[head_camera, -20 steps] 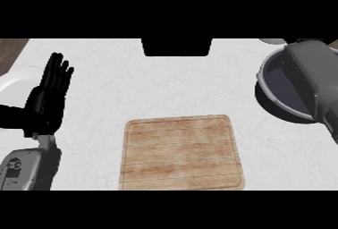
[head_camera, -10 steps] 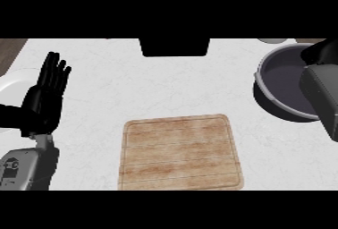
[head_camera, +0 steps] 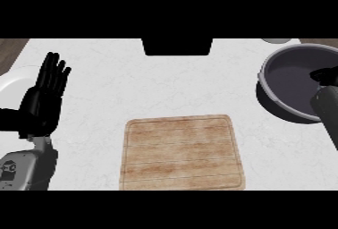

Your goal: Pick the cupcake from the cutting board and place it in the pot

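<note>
Two hands: left hand (head_camera: 43, 100) rests open, fingers up; right hand (head_camera: 325, 75), cropped over the pot (head_camera: 277, 67), has an indiscernible state. Cupcake hidden; cutting board (head_camera: 181, 152) bare.

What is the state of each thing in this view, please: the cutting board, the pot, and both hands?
cutting board: flat on the counter, nothing on it.
pot: upright, no lid, partly hidden by the right arm; no cupcake can be seen inside.
left hand: open, fingers up, resting at the left edge.
right hand: over the pot at the right edge, mostly out of frame; open or shut cannot be told.
</note>
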Controlling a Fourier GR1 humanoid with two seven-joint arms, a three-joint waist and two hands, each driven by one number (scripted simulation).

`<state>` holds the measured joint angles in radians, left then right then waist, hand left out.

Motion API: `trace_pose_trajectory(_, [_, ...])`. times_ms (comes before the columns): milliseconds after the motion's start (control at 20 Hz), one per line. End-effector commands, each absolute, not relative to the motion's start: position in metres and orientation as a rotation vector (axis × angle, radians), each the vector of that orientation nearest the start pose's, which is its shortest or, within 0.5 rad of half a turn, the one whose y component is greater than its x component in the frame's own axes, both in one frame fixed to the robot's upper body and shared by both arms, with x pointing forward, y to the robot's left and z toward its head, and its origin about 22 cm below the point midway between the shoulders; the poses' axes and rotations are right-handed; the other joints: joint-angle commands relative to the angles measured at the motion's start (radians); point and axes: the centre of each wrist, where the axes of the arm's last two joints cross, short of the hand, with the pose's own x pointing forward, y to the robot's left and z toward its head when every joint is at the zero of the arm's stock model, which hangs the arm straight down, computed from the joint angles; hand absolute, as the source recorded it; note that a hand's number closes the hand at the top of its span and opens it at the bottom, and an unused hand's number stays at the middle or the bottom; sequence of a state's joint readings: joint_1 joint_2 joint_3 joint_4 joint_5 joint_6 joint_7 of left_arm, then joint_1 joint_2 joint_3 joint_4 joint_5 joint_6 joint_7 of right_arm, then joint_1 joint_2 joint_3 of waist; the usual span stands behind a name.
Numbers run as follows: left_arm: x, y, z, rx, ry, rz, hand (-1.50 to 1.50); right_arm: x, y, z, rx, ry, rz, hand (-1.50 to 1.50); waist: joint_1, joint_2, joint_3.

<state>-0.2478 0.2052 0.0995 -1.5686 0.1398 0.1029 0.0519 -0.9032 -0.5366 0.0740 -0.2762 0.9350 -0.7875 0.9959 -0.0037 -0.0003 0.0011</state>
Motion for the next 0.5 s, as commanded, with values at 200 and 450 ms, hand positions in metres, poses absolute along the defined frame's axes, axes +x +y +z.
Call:
trace_pose_trajectory(200, [0.297,0.271,0.074,0.09,-1.766,0.036,0.0,0.387,-0.385,0.035,-1.453,-0.72,-0.14,-1.5,0.018,0.007,0.001])
trace_pose_trajectory(450, [0.314,0.271,0.086,0.103,-1.768,0.048,0.0,0.392,-0.376,0.046,-1.542,-0.928,-0.182,-1.5,0.008,0.005,0.0])
